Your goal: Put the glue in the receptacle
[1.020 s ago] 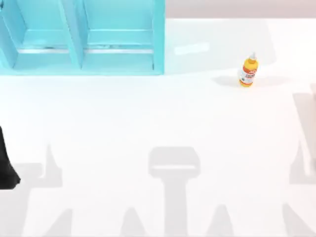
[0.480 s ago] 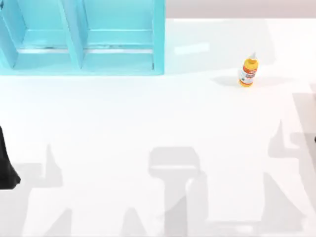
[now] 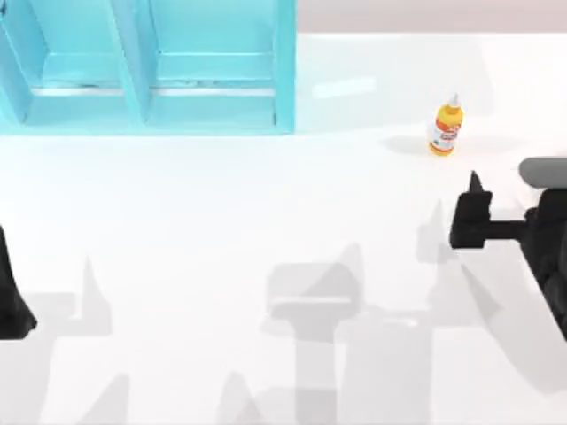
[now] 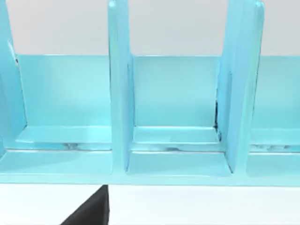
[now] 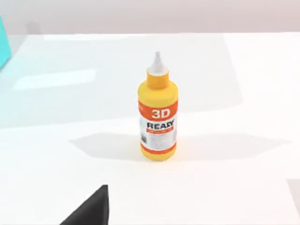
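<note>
Table (image 3: 266, 221): white, carrying everything.
Receptacle (image 3: 151, 71): a blue shelf of open compartments, sitting at eleven o'clock on the table.
My right gripper (image 3: 468, 208): hovering at three o'clock, near the glue at its five o'clock; I cannot tell its jaws' state.
My left arm (image 3: 11, 292): sitting parked at nine o'clock.
Glue (image 3: 446, 127) (image 5: 158, 117): standing upright at two o'clock, well apart from the receptacle, touching nothing but the table.
</note>
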Available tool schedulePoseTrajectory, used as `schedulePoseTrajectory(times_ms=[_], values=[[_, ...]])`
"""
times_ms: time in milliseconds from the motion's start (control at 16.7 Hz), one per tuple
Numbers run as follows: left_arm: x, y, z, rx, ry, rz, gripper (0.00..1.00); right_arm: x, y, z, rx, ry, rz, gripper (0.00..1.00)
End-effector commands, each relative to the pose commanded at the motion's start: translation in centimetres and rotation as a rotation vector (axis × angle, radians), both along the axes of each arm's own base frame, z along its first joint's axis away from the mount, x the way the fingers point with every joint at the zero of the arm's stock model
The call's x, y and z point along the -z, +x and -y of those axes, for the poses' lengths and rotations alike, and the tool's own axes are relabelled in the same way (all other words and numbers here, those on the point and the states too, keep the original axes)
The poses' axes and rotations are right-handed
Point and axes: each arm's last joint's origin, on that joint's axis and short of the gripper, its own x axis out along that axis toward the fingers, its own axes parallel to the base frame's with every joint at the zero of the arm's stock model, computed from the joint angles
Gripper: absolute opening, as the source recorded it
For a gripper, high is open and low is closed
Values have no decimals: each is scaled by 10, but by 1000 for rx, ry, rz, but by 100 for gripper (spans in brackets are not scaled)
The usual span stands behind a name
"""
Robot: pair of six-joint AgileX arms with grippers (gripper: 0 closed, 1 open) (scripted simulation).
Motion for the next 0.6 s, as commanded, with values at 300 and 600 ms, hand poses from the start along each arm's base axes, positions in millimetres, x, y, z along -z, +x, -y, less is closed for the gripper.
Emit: schedulePoseTrajectory(times_ms=[300, 600], values=[[0, 0, 0, 0, 0, 0, 100, 52, 32, -30, -15, -57, 36, 100], [0, 0, 0, 0, 0, 0, 100, 95, 52, -40, -6, -66, 114, 100]])
